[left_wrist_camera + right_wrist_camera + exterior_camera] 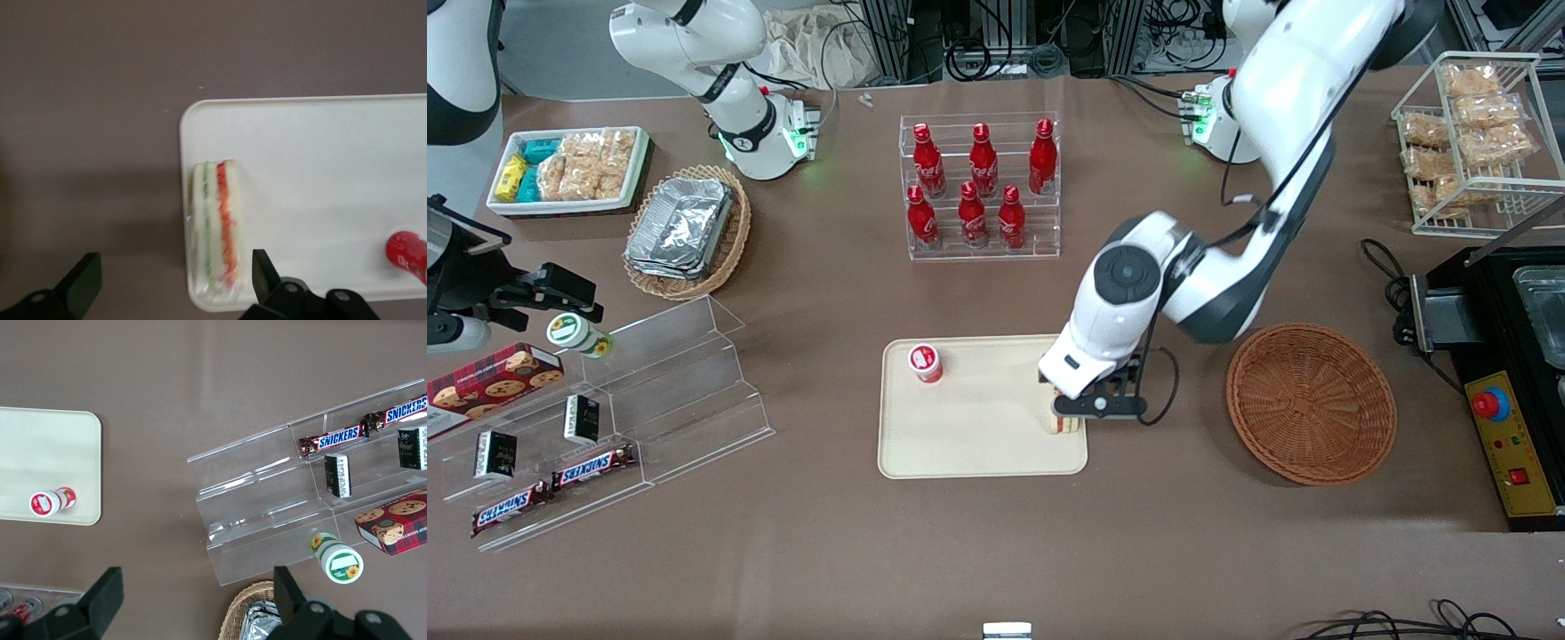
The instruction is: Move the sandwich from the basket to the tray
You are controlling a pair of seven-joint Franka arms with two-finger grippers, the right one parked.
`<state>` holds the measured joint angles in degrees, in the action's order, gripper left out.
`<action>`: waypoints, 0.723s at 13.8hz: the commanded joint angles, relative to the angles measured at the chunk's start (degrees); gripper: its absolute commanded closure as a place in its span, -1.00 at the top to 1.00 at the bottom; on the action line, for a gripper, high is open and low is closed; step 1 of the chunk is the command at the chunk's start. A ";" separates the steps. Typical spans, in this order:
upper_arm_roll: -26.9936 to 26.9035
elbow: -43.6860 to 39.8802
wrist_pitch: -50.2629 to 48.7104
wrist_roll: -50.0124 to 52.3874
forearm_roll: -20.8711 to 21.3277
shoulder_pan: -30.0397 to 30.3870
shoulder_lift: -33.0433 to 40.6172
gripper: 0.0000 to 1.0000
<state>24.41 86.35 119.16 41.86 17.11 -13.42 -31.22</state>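
Observation:
The sandwich (1062, 425) (217, 227) lies on its side on the beige tray (978, 427) (320, 167), at the tray's edge nearest the basket, its green and orange-red filling stripes showing. My left gripper (1083, 412) (173, 280) hangs well above it and is open. Its two black fingers (264, 272) stand wide apart, one high over the tray, the other out over the brown table. The round reddish-brown wicker basket (1312, 404) sits beside the tray toward the working arm's end, with nothing in it.
A small red-and-white capped bottle (926, 363) (407, 255) stands on the tray. Farther from the camera is a rack of red cola bottles (980, 187). A black machine with a red button (1491, 404) flanks the basket. A clear stepped shelf with snacks (605, 418) lies toward the parked arm's end.

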 commanded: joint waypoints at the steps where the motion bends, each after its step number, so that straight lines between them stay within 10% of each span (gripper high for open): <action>1: -0.06 1.63 -9.18 -0.54 -1.54 2.60 7.99 0.99; 10: -6.62 1.37 -34.85 -26.28 -14.72 15.09 27.60 1.00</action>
<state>21.40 86.13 87.69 19.92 4.95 1.70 -7.43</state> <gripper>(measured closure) 0.000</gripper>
